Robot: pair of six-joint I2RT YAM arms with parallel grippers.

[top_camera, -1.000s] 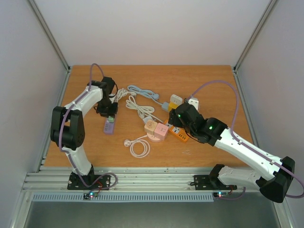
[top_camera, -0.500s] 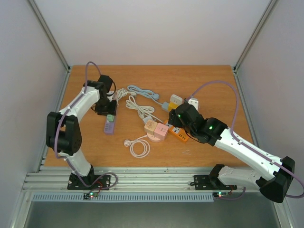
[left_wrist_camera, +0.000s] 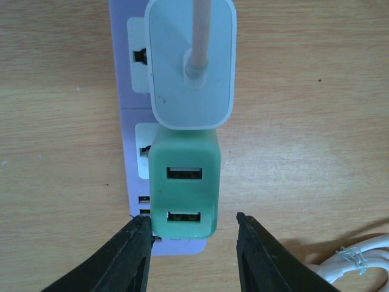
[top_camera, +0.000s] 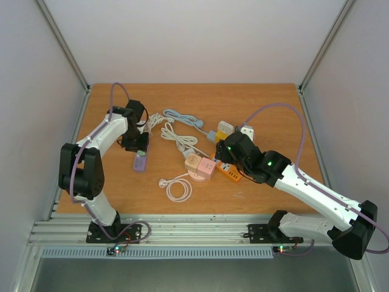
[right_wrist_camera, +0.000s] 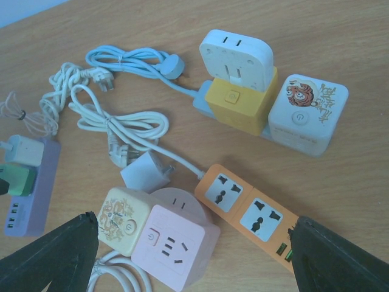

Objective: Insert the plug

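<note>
A purple power strip (left_wrist_camera: 130,121) lies on the wooden table. A white plug (left_wrist_camera: 191,67) with a cable sits in it, and right below that sits a green USB plug (left_wrist_camera: 184,188). My left gripper (left_wrist_camera: 191,243) is open around the green plug's lower end. Its left finger (left_wrist_camera: 130,255) is close against the plug's corner, and the right finger (left_wrist_camera: 261,255) stands clear of it. From above, the left gripper (top_camera: 138,146) hovers over the strip (top_camera: 140,163). My right gripper (right_wrist_camera: 193,243) is wide open and holds nothing. It hangs over a pink cube socket (right_wrist_camera: 173,243) and an orange strip (right_wrist_camera: 249,210).
A loose white adapter (right_wrist_camera: 143,173) lies beside the pink cube. Coiled white cables (right_wrist_camera: 121,125) and a blue cable (right_wrist_camera: 130,61) lie mid-table. To the right of them are stacked yellow and white cube sockets (right_wrist_camera: 240,100). A white cord with a round plug (top_camera: 176,185) lies nearer the front.
My left gripper's jaws have spread apart around the green plug, and the left arm has shifted a little. The right arm has not moved.
</note>
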